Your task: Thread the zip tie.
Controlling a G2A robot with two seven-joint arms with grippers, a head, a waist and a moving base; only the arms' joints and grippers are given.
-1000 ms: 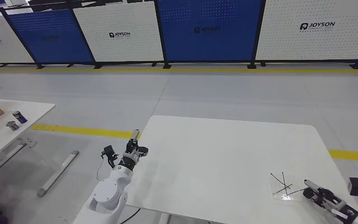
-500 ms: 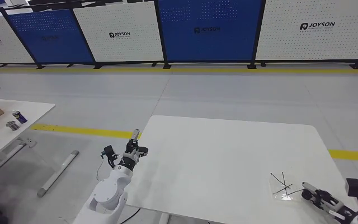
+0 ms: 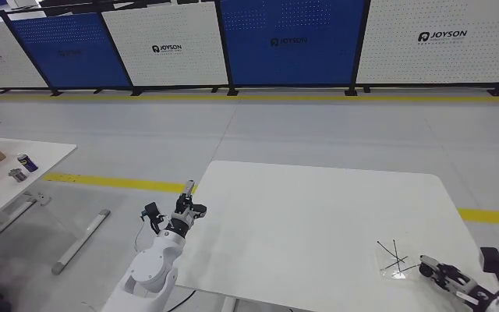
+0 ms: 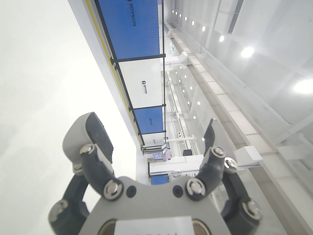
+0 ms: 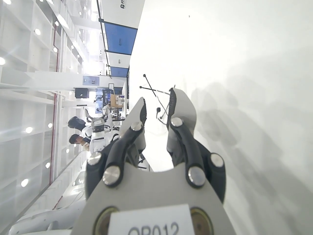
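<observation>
Right end effector (image 5: 157, 105), spread and empty, sits just at 4 o'clock of the crossed zip ties (image 3: 394, 257), which lie near the desk's (image 3: 312, 226) 5 o'clock corner. Left end effector (image 4: 156, 133), also spread, hangs at the desk's 9 to 10 o'clock edge.

table (image 3: 312, 204): white, rounded corners
partition panels (image 3: 292, 43): blue and white pegboard, black frames, row across far floor
floor line (image 3: 117, 182): yellow stripe, passes behind table's far-left corner
side table (image 3: 43, 150): white, far left, well apart from main table
can (image 3: 27, 163): small, bluish, upright on side table
floor bar (image 3: 82, 240): grey, between the two tables
</observation>
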